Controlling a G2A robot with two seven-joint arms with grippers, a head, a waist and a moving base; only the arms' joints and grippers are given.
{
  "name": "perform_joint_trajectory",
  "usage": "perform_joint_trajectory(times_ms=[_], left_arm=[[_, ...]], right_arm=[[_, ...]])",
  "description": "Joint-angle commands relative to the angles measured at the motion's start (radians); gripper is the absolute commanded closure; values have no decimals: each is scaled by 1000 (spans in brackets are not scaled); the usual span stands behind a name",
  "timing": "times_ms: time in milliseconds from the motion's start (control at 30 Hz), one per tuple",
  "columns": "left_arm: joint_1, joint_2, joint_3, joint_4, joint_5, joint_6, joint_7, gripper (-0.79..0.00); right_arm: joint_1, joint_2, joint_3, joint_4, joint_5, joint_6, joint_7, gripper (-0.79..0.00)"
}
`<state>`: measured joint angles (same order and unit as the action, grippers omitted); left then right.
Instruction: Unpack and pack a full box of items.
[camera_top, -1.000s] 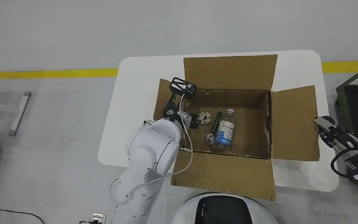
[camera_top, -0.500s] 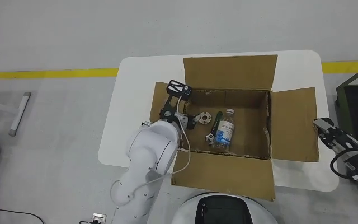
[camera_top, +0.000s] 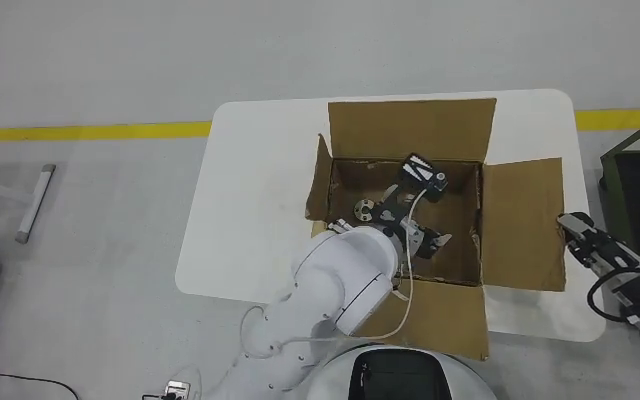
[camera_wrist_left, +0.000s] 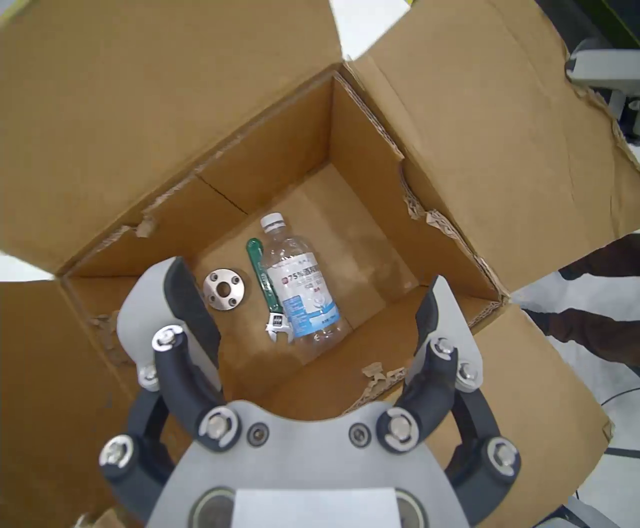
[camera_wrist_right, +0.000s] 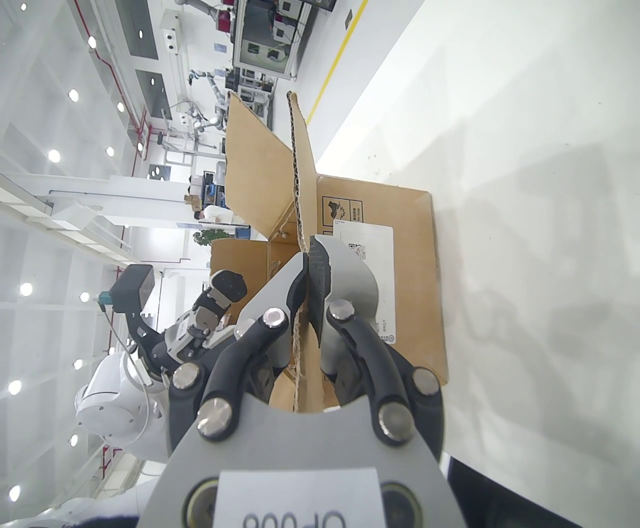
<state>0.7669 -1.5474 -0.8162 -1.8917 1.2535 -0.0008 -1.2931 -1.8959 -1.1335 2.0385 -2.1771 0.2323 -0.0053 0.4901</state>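
Box (camera_wrist_left: 280, 165) w/ 1 bottle (camera_wrist_left: 301, 292), 1 green wrench (camera_wrist_left: 261, 277), 1 metal flange (camera_wrist_left: 225, 289)

Bottle (camera_wrist_left: 300, 287) lying on the floor of the box (camera_wrist_left: 360, 165): 1 white-and-blue label (camera_wrist_left: 307, 305), with large red and blue print, legible.

Outer cardboard face on the box's right side: 1 white sticker (camera_wrist_right: 367, 255) with a square code and fine lines, too small to read. Black handling symbols (camera_wrist_right: 345, 210) are printed just beside it.

Base plate of the right gripper (camera_wrist_right: 306, 270): 1 white tag (camera_wrist_right: 297, 495), characters upside down and cut by the frame edge.
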Motion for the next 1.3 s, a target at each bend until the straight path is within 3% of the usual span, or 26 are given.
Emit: perform_joint_trajectory(times_ms=[0,400,533,900,1033,1167,1267], left_arm=[[0,-1,4,4,0,2,1,-785],[4,-1,5,6,0,1,8,-785],[22,-3,40,24,47,0,25,-785],[-38,-55,143,215,121,178,-97,-785],[-50,-73,157,288,115,211,-92,-628],[-62,-89,168,348,124,231,-83,-600],[-69,-99,168,393,129,245,-74,-631]], right_arm=[[-4,-1,2,-1,1,-1,-3,0],[-12,-6,-6,-1,3,-7,-7,0],[-9,-7,-7,1,2,-7,-3,0],[-10,-9,0,-3,-2,-6,1,0],[-12,-10,3,-5,-1,-6,1,0],[-12,-11,2,-5,-2,-6,2,0],[-11,-12,-2,-4,-2,-5,2,0]])
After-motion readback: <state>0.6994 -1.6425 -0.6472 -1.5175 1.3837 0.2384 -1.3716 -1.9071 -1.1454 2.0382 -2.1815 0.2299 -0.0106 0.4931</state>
